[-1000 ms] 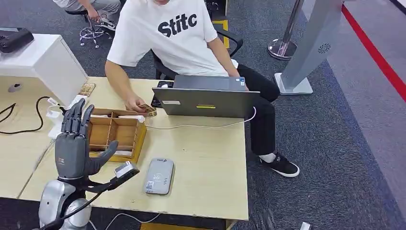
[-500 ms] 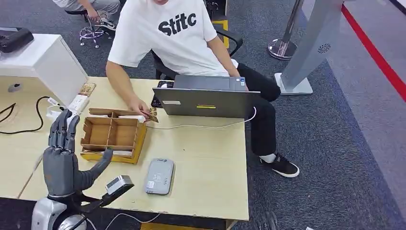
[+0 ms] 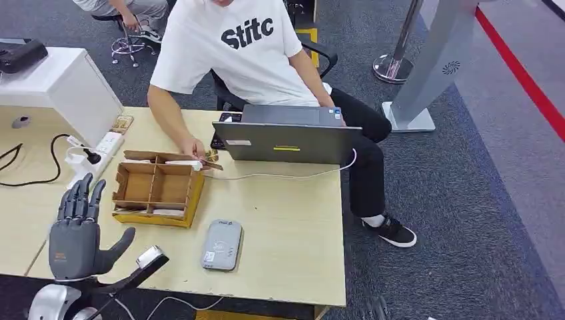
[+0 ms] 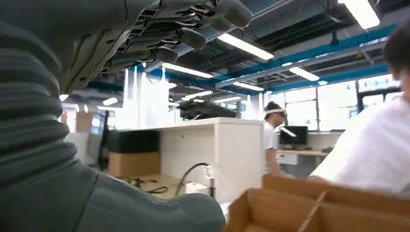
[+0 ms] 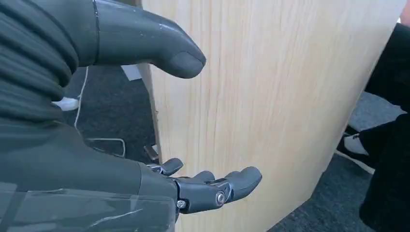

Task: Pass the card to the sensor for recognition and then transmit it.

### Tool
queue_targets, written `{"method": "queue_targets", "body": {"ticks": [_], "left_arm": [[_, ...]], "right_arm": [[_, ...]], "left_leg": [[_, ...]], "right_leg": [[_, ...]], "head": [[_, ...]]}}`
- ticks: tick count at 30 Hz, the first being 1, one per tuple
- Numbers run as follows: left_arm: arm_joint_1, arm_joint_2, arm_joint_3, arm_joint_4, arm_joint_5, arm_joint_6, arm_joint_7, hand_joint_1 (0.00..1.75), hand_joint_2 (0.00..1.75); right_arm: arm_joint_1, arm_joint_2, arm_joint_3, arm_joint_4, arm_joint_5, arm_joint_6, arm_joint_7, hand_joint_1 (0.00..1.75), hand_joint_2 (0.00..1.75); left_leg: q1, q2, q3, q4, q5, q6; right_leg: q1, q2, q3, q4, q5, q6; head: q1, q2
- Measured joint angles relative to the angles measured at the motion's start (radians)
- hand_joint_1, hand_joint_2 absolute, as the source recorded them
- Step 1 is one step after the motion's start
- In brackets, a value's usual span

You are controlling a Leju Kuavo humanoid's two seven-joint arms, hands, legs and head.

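My left hand (image 3: pixel 76 230) hovers over the near left part of the desk, fingers spread and empty; its fingers (image 4: pixel 193 29) also show in the left wrist view. The grey card sensor (image 3: pixel 222 245) lies flat near the desk's front edge, to the right of that hand. A person in a white shirt holds a brown card (image 3: pixel 210 159) at the far corner of the cardboard divider box (image 3: pixel 158 187). My right hand (image 5: pixel 145 111) hangs open beside the desk's wooden side (image 5: pixel 270 96), holding nothing.
A grey laptop (image 3: pixel 286 137) stands on the desk's far side with a white cable trailing from it. A power strip (image 3: pixel 100 150) and black cord lie at far left beside a white cabinet (image 3: pixel 60 83). A grey kiosk (image 3: pixel 433 60) stands on the carpet.
My left hand has drawn back toward me and leftward, away from the cardboard box. The person's hand with the card has stayed near the box's far corner.
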Motion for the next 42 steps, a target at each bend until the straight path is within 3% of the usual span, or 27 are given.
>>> {"method": "queue_targets", "body": {"ticks": [8,15,18,28,42], "left_arm": [[-0.029,0.067,0.046,0.172,-0.184,0.048,0.077,0.0,1.75],[-0.071,0.121,0.048,0.31,-0.232,0.077,0.114,0.0,1.75],[-0.097,0.14,0.03,0.358,-0.238,0.127,0.166,0.0,1.75],[-0.134,0.197,-0.059,0.417,-0.24,0.143,0.243,0.0,1.75],[-0.268,0.201,-0.147,0.522,-0.24,0.109,0.23,0.0,1.75]], "right_arm": [[-0.002,0.0,0.006,0.0,0.01,0.0,0.013,0.0,1.75],[-0.01,0.0,0.025,0.0,0.014,-0.009,0.022,0.0,1.75],[-0.016,0.0,0.031,0.0,0.018,-0.014,0.03,0.0,1.75],[-0.025,0.001,0.051,0.0,0.026,-0.022,0.038,0.0,1.75],[-0.037,0.002,0.077,0.0,0.032,-0.032,0.048,0.0,1.75]], "left_leg": [[0.0,0.0,0.0,0.0,0.0,0.0],[0.0,0.0,0.0,0.0,0.0,0.0],[0.0,0.0,0.0,0.0,0.0,0.0],[0.0,0.0,0.0,0.0,0.0,0.0],[0.0,0.0,0.0,0.0,0.001,0.0]], "right_leg": [[0.0,0.0,0.0,0.0,0.0,0.0],[0.0,0.0,0.0,0.0,0.0,0.0],[0.0,0.0,0.0,0.0,0.0,0.0],[0.0,0.0,0.0,0.0,0.0,0.0],[0.0,0.0,0.0,0.0,0.001,0.0]], "head": [[0.0,0.0],[0.0,0.0],[0.0,0.0],[0.0,0.0],[0.0,0.0]]}}
